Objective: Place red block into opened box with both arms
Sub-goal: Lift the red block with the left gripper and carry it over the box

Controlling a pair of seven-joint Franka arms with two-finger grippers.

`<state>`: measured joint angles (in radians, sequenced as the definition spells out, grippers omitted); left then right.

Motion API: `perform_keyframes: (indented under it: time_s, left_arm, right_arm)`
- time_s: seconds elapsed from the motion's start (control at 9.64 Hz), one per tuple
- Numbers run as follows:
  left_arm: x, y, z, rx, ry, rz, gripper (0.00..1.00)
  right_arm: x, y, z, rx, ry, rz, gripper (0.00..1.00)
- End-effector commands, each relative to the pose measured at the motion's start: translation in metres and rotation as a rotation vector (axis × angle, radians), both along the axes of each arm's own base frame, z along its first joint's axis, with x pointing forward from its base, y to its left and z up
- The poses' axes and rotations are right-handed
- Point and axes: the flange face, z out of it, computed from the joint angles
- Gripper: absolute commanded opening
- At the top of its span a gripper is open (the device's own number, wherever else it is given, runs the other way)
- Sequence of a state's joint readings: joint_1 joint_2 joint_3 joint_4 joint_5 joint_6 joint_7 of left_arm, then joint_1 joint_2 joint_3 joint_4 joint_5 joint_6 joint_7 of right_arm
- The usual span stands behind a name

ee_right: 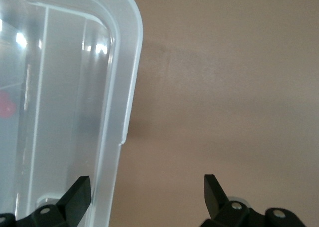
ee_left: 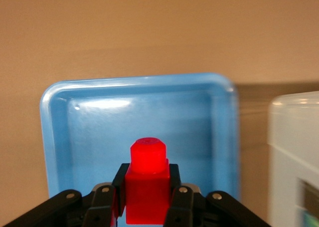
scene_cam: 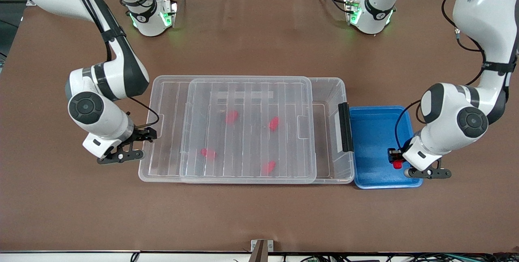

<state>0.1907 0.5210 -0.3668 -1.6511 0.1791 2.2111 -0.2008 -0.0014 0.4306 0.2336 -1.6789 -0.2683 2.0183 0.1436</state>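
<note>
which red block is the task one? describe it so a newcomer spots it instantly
Start at the blue tray beside the latch end of the clear box. Over it, the left gripper is shut on the red block. The four other red pieces lie inside the box.

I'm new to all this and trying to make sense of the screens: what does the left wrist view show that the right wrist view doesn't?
Only the left wrist view shows the red block, clamped in the shut left gripper over the blue tray.

Only the right wrist view shows the right gripper, open and holding nothing, one finger by the box's rim, plus a blurred red piece seen through the clear plastic.

Both show the brown table and part of the box, each from a different end.
</note>
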Motion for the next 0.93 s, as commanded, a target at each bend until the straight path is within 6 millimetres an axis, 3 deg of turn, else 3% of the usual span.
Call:
perform_keyframes:
  time_s: [0.0,0.21,0.41,0.62,0.83]
  left_arm:
    - [-0.015,-0.062,0.013,-0.010,0.066,0.069,0.00]
    - [-0.029,-0.124,0.025,-0.027,0.073,0.150,0.00]
    - [-0.039,-0.174,0.028,-0.035,0.067,0.181,0.00]
    - [-0.046,-0.209,0.031,-0.045,0.058,0.192,0.00]
    - [-0.054,-0.228,0.006,-0.011,0.075,0.173,0.00]
  right_arm:
    - [-0.003,-0.021,0.007,-0.026,0.012,0.042,1.00]
    - [-0.002,-0.029,0.008,-0.028,0.020,0.051,1.00]
    - [-0.002,-0.045,0.014,-0.032,0.036,0.086,1.00]
    - [-0.001,-0.063,0.017,-0.038,0.055,0.108,1.00]
    - [0.000,-0.084,0.020,-0.048,0.068,0.148,1.00]
